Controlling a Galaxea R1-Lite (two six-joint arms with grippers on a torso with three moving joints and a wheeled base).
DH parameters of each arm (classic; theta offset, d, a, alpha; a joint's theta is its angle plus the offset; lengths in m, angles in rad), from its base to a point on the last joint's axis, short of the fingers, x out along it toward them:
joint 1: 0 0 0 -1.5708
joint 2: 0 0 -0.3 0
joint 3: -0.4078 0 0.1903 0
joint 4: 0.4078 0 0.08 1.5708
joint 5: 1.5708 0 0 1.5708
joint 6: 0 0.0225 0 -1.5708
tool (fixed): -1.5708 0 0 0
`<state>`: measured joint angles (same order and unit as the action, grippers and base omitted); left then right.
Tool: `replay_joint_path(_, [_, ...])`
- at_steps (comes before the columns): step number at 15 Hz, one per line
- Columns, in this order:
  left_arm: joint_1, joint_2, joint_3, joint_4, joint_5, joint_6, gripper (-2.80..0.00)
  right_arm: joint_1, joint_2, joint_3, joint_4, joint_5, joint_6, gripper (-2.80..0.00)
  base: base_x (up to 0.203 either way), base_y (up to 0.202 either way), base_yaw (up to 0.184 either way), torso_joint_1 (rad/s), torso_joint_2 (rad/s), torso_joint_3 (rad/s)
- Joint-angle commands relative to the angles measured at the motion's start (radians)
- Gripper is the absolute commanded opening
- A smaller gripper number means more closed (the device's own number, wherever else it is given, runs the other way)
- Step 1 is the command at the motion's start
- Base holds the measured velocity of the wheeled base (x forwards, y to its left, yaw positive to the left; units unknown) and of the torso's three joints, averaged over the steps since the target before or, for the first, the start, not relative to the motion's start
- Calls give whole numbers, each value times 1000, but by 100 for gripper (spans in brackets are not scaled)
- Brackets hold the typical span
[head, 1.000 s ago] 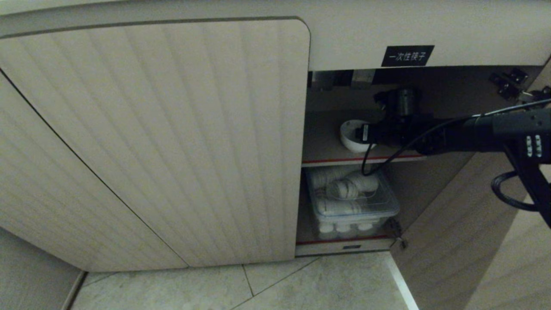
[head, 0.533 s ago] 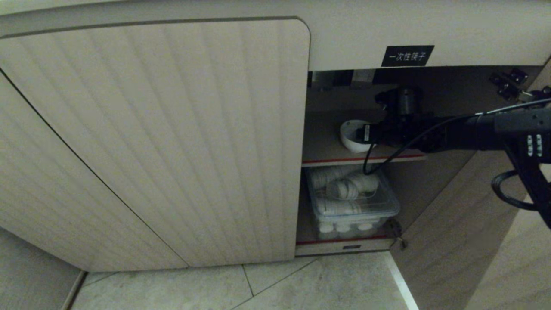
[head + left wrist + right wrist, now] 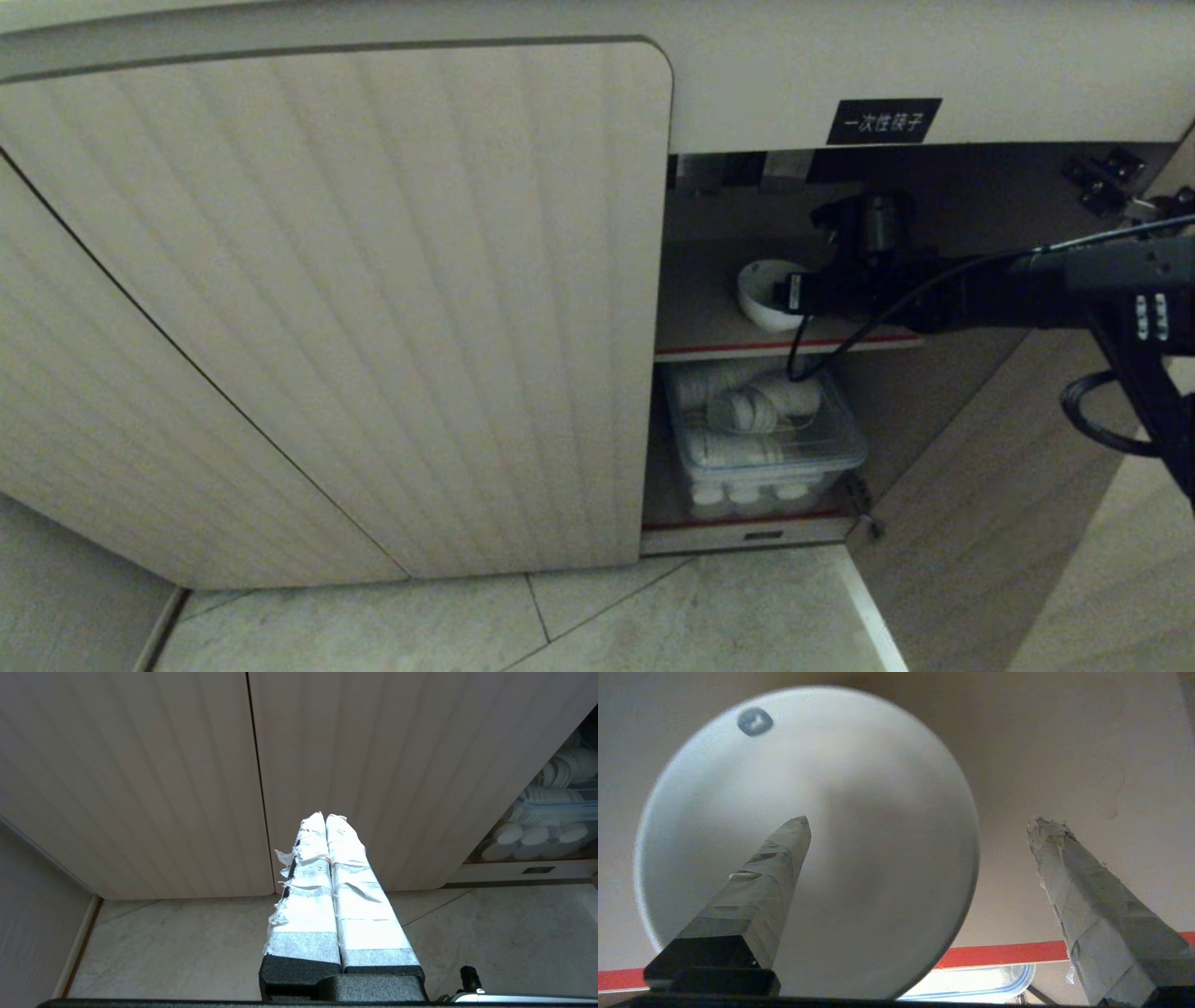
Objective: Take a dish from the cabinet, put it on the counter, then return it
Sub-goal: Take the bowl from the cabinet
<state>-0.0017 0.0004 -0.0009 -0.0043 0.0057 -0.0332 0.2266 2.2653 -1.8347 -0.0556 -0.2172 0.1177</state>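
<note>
The white bowl point(image 3: 761, 294) sits on the upper, red-edged shelf point(image 3: 747, 348) inside the open cabinet point(image 3: 934, 177), at about two o'clock in the head view. The right gripper point(image 3: 917, 826) reaches in over it with its taped fingers point(image 3: 780, 858) spread wide: one finger hangs over the bowl's hollow, the other stands beyond the rim at three o'clock, neither visibly touching it. Below, a clear plastic bin point(image 3: 766, 439) holds stacked white cups. The left gripper point(image 3: 327, 821), fingers pressed together, hangs before the closed ribbed door point(image 3: 373, 765).
</note>
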Motion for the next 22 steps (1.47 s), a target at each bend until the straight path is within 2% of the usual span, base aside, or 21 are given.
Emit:
replay_joint_path(1, [0, 0, 0, 0, 0, -1, -280, 0, 13, -3, -1, -1, 0, 0, 0, 0, 0, 0, 0, 0])
replay_joint_path(6, [0, 0, 0, 0, 0, -1, -280, 0, 20, -1, 8, -1, 0, 0, 0, 0, 0, 0, 0, 0])
replay_joint_path(7, [0, 0, -1, 0, 0, -1, -280, 0, 19, 0, 10, -1, 0, -280, 0, 0, 0, 0, 0, 0])
replay_joint_path(22, [0, 0, 0, 0, 0, -1, -280, 11, 10, 5, 10, -1, 26, -280, 0, 0, 0, 0, 0, 0])
